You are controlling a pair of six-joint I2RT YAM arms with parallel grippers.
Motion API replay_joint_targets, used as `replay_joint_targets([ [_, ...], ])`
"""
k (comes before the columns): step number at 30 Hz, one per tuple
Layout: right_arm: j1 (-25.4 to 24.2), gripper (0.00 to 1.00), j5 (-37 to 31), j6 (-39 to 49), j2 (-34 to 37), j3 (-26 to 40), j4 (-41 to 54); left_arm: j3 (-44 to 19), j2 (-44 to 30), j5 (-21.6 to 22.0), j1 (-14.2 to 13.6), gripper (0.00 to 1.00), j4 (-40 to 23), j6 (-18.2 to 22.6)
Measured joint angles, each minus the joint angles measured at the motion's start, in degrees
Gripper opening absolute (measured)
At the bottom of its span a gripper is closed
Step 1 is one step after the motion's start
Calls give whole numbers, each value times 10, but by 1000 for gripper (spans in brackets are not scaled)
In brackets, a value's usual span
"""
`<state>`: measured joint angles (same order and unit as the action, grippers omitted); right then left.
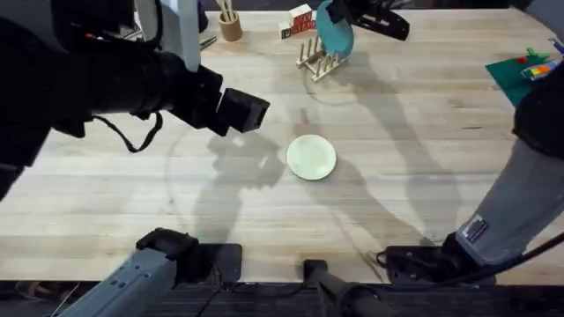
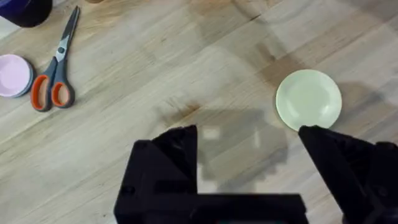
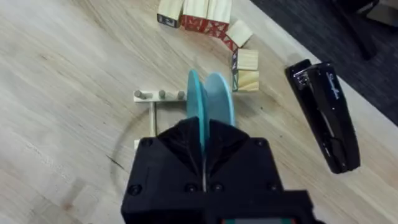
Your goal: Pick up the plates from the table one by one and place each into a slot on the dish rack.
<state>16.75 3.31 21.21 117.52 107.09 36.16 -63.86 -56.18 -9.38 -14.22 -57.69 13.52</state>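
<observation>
At the far edge of the table (image 1: 423,132), the overhead view shows the right gripper (image 1: 345,19) holding the turquoise plate (image 1: 335,33) on edge directly above the dish rack (image 1: 321,58), so the coming move looks like a short straight drop into a slot. The cream-yellow plate (image 1: 311,158) lies flat at mid-table, well apart from the rack, with the left gripper (image 1: 249,112) hovering just beside it on the left, clearly the nearer arm for it.

From the left wrist, the left gripper (image 2: 249,143) has its black fingers spread wide with nothing between them, and the cream-yellow plate (image 2: 309,99) sits just ahead of one fingertip. Scissors (image 2: 55,62) and a small pink dish (image 2: 13,76) lie off to one side.

From the right wrist, the right gripper (image 3: 204,146) is clamped on the rim of the turquoise plate (image 3: 208,99), whose disc stands upright and runs crosswise to the row of pegs on the dish rack (image 3: 161,96) below it. Wooden blocks (image 3: 205,15) and a black stapler (image 3: 326,115) lie beyond.
</observation>
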Motion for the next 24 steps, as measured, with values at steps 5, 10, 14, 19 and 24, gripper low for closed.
replay_joint_targets([
  [5,0,30,1,0,14,0,-1,0,0,0,0,993,0,0],
  [10,1,29,1,0,23,0,-1,0,0,0,0,994,0,0],
  [14,1,30,2,0,24,0,-1,0,0,0,0,994,0,0],
  [19,1,29,2,0,23,0,-1,0,0,0,0,995,0,0],
  [24,1,70,2,-1,23,0,-1,0,0,0,0,994,0,0],
])
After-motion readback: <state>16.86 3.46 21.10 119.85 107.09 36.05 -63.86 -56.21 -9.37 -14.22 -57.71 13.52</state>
